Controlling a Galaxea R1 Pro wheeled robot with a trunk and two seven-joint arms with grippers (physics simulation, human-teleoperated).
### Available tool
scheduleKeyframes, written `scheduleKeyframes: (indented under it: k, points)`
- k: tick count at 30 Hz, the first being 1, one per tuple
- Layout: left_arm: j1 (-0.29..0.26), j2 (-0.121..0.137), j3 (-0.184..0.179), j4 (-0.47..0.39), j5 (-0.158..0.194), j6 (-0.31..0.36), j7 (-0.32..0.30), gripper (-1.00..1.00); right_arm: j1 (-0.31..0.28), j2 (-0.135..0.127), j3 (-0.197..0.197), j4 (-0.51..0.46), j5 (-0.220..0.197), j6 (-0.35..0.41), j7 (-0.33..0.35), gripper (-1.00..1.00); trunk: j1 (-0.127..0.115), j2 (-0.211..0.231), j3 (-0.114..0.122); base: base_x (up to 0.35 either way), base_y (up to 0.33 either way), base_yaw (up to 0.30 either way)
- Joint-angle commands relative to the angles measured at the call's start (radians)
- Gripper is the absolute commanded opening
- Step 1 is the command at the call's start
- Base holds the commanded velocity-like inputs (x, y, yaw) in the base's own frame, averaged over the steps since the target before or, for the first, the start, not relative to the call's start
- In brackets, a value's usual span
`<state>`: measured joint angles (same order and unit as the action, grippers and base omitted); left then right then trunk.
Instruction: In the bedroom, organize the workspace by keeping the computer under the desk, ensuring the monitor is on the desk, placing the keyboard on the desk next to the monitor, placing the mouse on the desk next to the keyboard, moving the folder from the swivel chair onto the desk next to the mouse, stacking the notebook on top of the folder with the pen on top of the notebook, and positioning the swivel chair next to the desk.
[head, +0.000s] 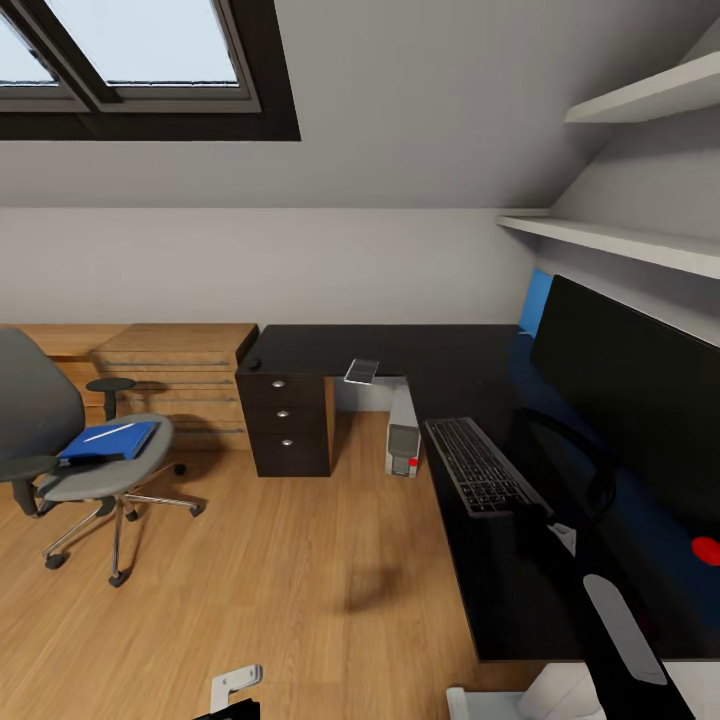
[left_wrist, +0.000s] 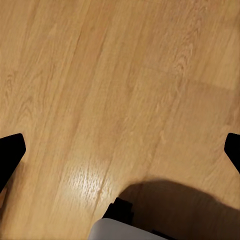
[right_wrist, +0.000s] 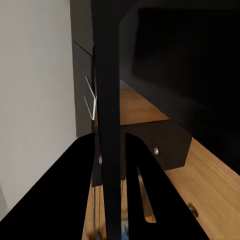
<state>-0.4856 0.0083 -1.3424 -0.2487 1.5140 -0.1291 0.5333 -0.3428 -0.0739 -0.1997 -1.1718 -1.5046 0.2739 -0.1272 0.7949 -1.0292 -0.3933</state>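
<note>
The blue folder (head: 108, 441) lies on the swivel chair (head: 90, 470) seat, well left of the surface (head: 450, 370), nearer the left tool (left_wrist: 120, 150), which hangs spread wide and empty over the floor; the right tool's state I cannot tell.

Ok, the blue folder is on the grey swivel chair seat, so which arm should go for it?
Probably left. The bright blue folder lies on the grey swivel chair at the robot's left, and the left gripper hangs open over bare wooden floor. The right arm sits by the glossy black desk.
</note>
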Motion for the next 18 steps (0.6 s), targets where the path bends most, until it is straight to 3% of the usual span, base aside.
scheduleKeyframes:
  k: [1, 6, 18]
  points:
    - [-0.001, 0.001, -0.008, -0.003, 0.011, -0.006, 0.005, 1.0, -0.001, 0.0, -0.001, -0.001, -0.011, -0.002, -0.008, -1.0, 0.0, -0.001, -0.001, 0.0, 0.0, 0.0]
    - [-0.001, 0.001, -0.009, -0.003, 0.011, -0.006, 0.005, 1.0, -0.001, 0.0, -0.001, 0.001, -0.012, -0.081, -0.008, -1.0, 0.0, -0.001, -0.001, 0.0, 0.0, 0.0]
    - [-0.001, 0.0, -0.01, -0.003, 0.01, -0.014, 0.005, 1.0, -0.001, -0.001, -0.003, 0.0, -0.012, -0.088, -0.009, -1.0, 0.0, -0.001, -0.001, 0.009, -0.023, 0.0]
